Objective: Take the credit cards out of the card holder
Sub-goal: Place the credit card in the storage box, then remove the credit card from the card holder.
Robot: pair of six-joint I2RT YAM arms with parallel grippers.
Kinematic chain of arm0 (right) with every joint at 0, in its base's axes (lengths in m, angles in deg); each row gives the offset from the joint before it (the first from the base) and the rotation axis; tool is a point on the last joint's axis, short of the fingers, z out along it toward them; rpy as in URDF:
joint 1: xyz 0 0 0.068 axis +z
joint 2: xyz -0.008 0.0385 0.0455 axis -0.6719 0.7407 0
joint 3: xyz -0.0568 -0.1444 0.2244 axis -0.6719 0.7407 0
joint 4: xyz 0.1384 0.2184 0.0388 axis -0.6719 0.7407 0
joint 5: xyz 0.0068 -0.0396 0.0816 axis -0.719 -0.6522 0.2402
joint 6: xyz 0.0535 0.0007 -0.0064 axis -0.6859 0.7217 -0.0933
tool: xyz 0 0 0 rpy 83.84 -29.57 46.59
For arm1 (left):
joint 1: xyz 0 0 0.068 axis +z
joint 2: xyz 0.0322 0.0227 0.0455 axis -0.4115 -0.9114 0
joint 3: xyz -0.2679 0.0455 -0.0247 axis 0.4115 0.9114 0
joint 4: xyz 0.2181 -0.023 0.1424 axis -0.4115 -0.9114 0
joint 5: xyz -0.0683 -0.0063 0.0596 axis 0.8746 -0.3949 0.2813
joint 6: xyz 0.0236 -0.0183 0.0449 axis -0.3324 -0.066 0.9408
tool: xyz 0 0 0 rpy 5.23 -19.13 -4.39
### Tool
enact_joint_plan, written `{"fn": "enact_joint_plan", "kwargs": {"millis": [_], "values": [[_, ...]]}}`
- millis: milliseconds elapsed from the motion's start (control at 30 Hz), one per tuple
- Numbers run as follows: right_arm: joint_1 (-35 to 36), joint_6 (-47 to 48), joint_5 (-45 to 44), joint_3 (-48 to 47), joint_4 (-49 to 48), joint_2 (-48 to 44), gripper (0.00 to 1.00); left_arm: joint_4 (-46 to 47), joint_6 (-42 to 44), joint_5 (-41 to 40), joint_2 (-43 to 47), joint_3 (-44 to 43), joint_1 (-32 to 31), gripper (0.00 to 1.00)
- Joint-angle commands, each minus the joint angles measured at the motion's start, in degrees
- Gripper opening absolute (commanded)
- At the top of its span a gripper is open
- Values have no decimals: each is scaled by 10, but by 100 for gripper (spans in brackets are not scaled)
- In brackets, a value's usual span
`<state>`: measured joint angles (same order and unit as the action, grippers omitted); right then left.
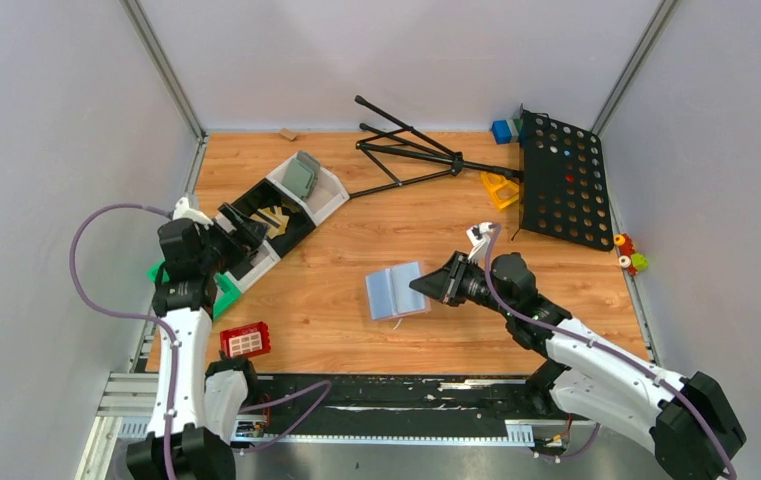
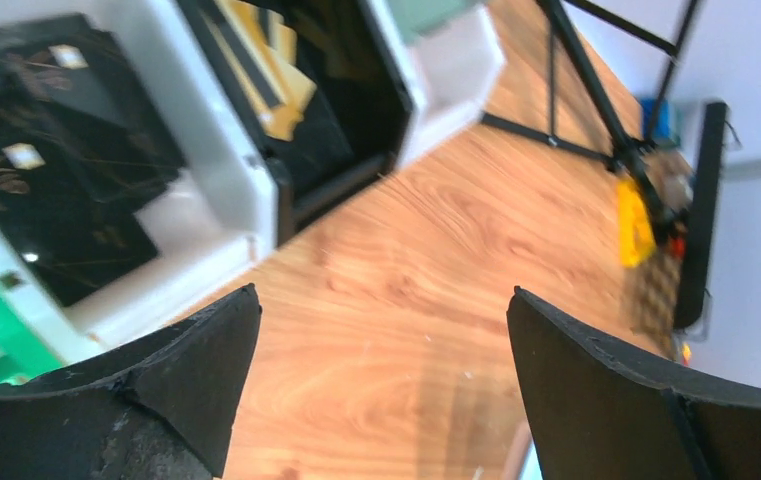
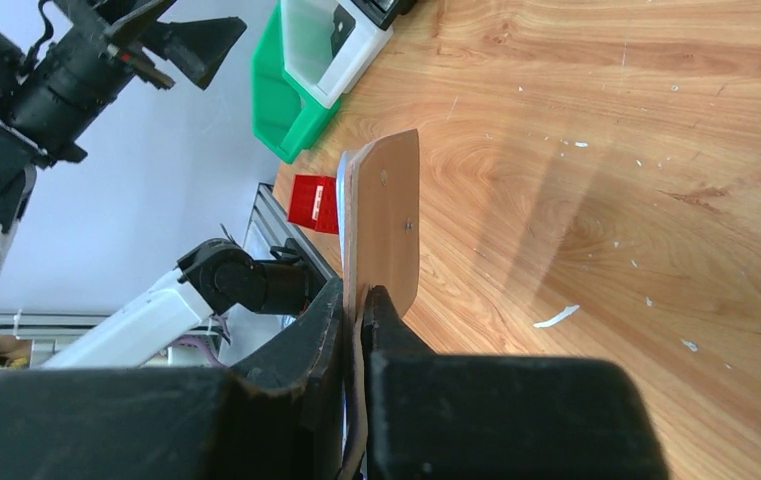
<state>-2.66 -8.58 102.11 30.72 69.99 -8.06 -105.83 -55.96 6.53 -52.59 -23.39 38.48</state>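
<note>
Our right gripper (image 3: 359,300) pinches the card holder (image 3: 386,215) by its tan edge, well apart from the white bin (image 2: 218,160) where black credit cards (image 2: 51,170) lie near our spread left gripper (image 2: 384,320), so we judge unloading nearly done and must next check for leftovers.

card holder (image 1: 396,291) mid-table, credit cards (image 2: 51,185) in bin (image 2: 218,150) to its left

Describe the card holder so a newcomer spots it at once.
Look at the wooden table, near its middle, at the right gripper. The card holder is the flat light-blue rectangle pinched there; the other holder, grey-green, sits in a white bin.
</note>
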Motion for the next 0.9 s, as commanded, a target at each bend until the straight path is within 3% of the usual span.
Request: {"fn": "enact_joint_plan", "kwargs": {"millis": [0,333,600,633,867], "values": [[-2,-31,5,-18,-83,17,0,-22,-20,83,49,18,-33,100],[-2,-85,1,2,-164,43,0,46,-63,176,101,93,-167,100],[-2,-134,6,17,-230,64,0,213,-149,231,96,176,-251,98],[-2,-156,14,20,-252,77,0,273,-183,244,93,202,-269,98],[-3,-211,35,32,-317,103,0,374,-245,246,101,237,-306,98]]}}
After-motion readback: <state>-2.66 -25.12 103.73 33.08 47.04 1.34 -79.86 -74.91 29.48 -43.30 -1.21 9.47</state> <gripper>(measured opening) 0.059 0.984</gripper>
